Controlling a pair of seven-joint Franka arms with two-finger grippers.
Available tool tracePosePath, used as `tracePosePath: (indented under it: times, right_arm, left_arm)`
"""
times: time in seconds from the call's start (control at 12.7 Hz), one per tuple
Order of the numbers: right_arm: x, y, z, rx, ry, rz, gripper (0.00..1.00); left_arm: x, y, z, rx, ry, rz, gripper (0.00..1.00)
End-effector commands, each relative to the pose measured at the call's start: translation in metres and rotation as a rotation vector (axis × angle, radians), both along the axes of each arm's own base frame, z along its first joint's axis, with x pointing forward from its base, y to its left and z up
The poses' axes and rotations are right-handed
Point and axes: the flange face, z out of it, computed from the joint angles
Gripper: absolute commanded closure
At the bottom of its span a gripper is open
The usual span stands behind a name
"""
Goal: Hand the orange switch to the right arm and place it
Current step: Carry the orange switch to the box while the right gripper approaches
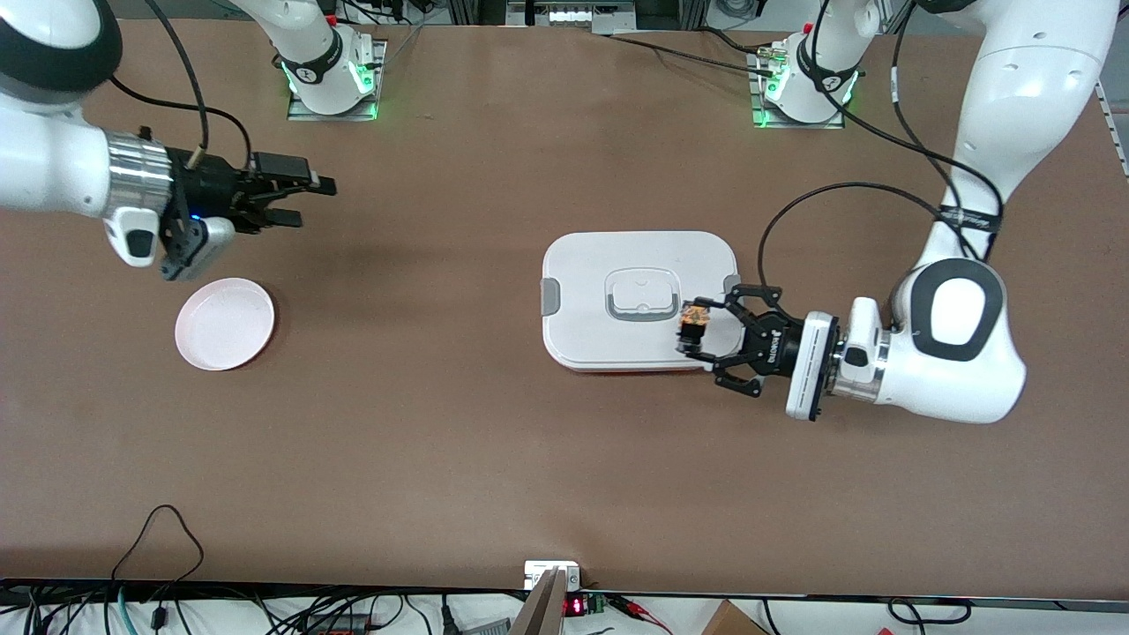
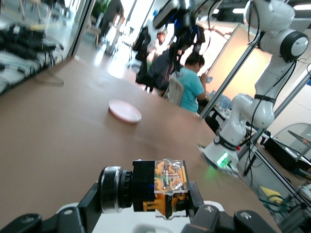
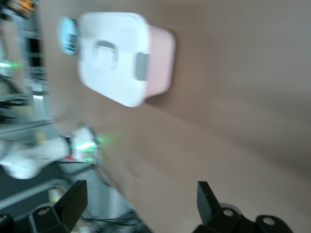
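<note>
The orange switch (image 1: 692,323) is a tiny black part with orange accents, held in my left gripper (image 1: 701,331) over the white lidded container (image 1: 582,273). In the left wrist view the orange switch (image 2: 160,187) sits clamped between the black fingers (image 2: 201,213). My right gripper (image 1: 304,198) is open and empty, up in the air toward the right arm's end of the table, above the pink plate (image 1: 225,323). In the right wrist view its fingers (image 3: 73,199) stand wide apart with nothing between them.
The white lidded container (image 3: 114,56) with grey latches and a pink base stands mid-table. The pink plate shows small in the left wrist view (image 2: 125,111). Arm bases (image 1: 333,75) stand along the table's farther edge. Cables run along the nearer edge.
</note>
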Motion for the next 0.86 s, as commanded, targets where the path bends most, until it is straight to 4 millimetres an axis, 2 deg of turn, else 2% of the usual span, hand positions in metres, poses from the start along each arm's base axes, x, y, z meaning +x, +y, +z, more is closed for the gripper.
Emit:
tracePosePath:
  times: [0.0, 0.08, 0.16, 0.24, 0.39, 0.55, 0.71, 0.79]
  right_arm:
    - [-0.009, 0.038, -0.032, 0.184, 0.076, -0.062, 0.00]
    - [-0.006, 0.054, -0.045, 0.245, 0.107, -0.075, 0.00]
    - [-0.003, 0.073, -0.056, 0.304, 0.132, -0.108, 0.00]
    - [0.000, 0.092, -0.065, 0.350, 0.130, -0.131, 0.00]
    - [0.004, 0.121, -0.077, 0.441, 0.139, -0.196, 0.00]
    - [0.007, 0.126, -0.080, 0.487, 0.159, -0.236, 0.00]
    - [0.010, 0.126, -0.083, 0.518, 0.171, -0.281, 0.00]
    - [0.010, 0.130, -0.084, 0.514, 0.177, -0.311, 0.00]
  left_arm:
    - [-0.005, -0.051, 0.002, -0.056, -0.118, 0.013, 0.99]
    - [-0.014, -0.082, 0.001, -0.085, -0.115, 0.013, 0.99]
    - [-0.022, -0.103, -0.007, -0.135, -0.074, 0.048, 0.99]
    - [-0.026, -0.118, -0.010, -0.172, -0.099, 0.080, 1.00]
    - [-0.036, -0.131, -0.017, -0.207, -0.096, 0.094, 1.00]
    - [-0.052, -0.160, -0.017, -0.281, -0.068, 0.117, 1.00]
    - [-0.077, -0.179, -0.035, -0.285, -0.037, 0.104, 1.00]
    - [-0.090, -0.189, -0.036, -0.295, -0.030, 0.089, 1.00]
